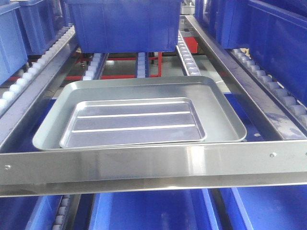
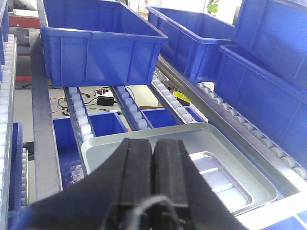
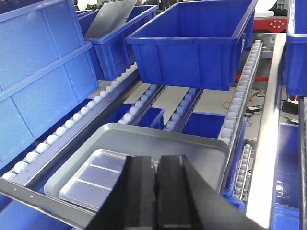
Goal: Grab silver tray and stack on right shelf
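The silver tray (image 1: 134, 122), small with two raised ridges across its floor, lies flat inside a larger smooth silver tray (image 1: 139, 88). Both rest on the right shelf, just behind its shiny front bar (image 1: 153, 165). In the left wrist view the silver tray (image 2: 220, 182) shows to the right of my left gripper (image 2: 153, 143), which is shut with nothing between its fingers. The right wrist view has the silver tray (image 3: 96, 177) to the left of my right gripper (image 3: 156, 160), also shut and empty. Both grippers hover in front of the trays, and neither appears in the front view.
A big dark-blue bin (image 1: 122, 24) sits on the roller rails (image 1: 187, 57) behind the trays. More blue bins (image 1: 283, 43) line the neighbouring lanes on both sides and the level below. The larger tray's rim (image 3: 158, 128) runs close to the white rollers (image 3: 235, 110).
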Controlling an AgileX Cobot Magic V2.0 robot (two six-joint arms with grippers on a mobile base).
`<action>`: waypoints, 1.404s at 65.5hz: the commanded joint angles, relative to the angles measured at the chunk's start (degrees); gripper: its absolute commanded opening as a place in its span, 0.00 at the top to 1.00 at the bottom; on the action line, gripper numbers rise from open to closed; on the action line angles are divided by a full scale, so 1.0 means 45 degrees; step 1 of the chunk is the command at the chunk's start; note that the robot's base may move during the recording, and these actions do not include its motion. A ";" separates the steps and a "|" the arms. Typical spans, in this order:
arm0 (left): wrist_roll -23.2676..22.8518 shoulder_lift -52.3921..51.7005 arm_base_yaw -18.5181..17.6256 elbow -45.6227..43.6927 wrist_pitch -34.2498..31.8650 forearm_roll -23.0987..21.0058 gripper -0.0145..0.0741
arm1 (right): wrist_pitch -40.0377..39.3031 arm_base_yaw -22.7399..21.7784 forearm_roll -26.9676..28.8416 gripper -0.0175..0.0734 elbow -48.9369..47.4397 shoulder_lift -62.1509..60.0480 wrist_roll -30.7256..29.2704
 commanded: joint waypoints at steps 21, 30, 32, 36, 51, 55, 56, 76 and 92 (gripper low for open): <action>-0.0003 0.0075 0.0006 -0.0372 -0.1035 0.0087 0.95 | -0.1185 -0.1111 0.0426 0.75 0.0700 0.0031 -0.1160; -0.0003 0.0075 0.0006 -0.0372 -0.1035 0.0087 0.95 | -0.3364 -0.3328 0.3646 0.75 0.2395 -0.0002 -0.3231; -0.0003 0.0075 0.0006 -0.0372 -0.1035 0.0087 0.95 | -0.3919 -0.3785 0.3696 0.75 0.2718 -0.0114 -0.3742; -0.0003 0.0075 0.0006 -0.0372 -0.1035 0.0087 0.95 | -0.4777 -0.4593 0.3696 0.75 0.3306 -0.0635 -0.4632; -0.0003 0.0075 0.0006 -0.0372 -0.1035 0.0087 0.95 | -0.4335 -0.5641 0.3778 0.75 0.5280 -0.3572 -0.4751; -0.0003 0.0075 0.0006 -0.0372 -0.1035 0.0087 0.95 | -0.3861 -0.5641 0.3778 0.75 0.5624 -0.4255 -0.4751; -0.0003 0.0075 0.0006 -0.0372 -0.1035 0.0087 0.95 | -0.3753 -0.5641 0.3778 0.75 0.5735 -0.4449 -0.4751; -0.0003 0.0075 0.0006 -0.0372 -0.1024 0.0087 0.95 | -0.2715 -0.5641 0.3778 0.75 0.5995 -0.5374 -0.4723; -0.0003 0.0075 0.0029 -0.0372 -0.1024 0.0087 0.95 | -0.2717 -0.5641 0.3778 0.75 0.5995 -0.5374 -0.4723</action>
